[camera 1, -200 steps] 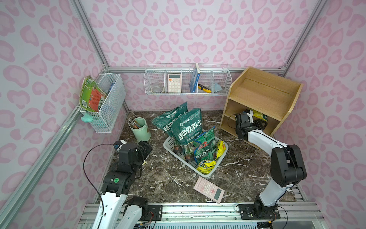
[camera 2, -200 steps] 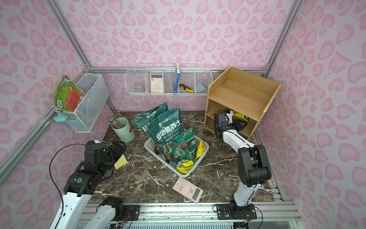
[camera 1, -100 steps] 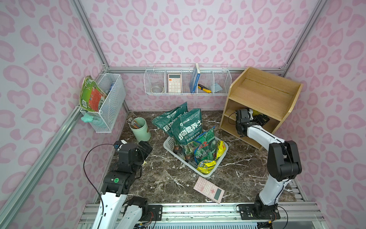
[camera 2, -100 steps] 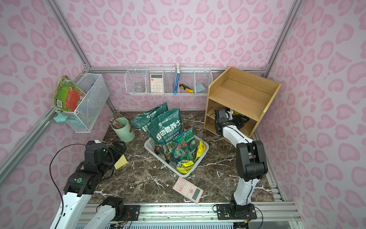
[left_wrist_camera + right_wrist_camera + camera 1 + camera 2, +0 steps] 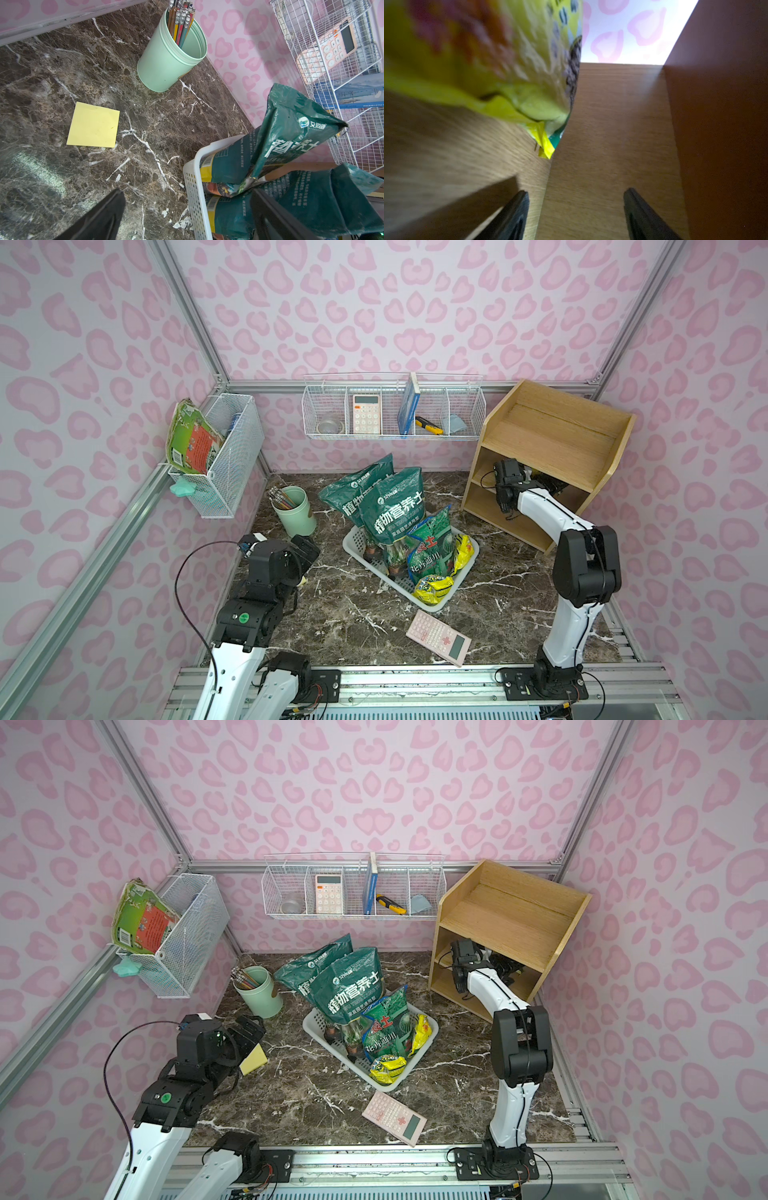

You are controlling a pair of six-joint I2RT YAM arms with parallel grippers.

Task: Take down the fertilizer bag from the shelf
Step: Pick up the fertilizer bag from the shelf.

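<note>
Right wrist view, blurred yellow fertilizer bag [image 5: 508, 62] cut off inside shelf [image 5: 612, 124], right end effector [image 5: 576, 191] spread wide, empty.

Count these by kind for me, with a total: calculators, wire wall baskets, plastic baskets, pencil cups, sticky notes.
Calculators: 2
Wire wall baskets: 2
Plastic baskets: 1
Pencil cups: 1
Sticky notes: 1
Total: 7
</note>
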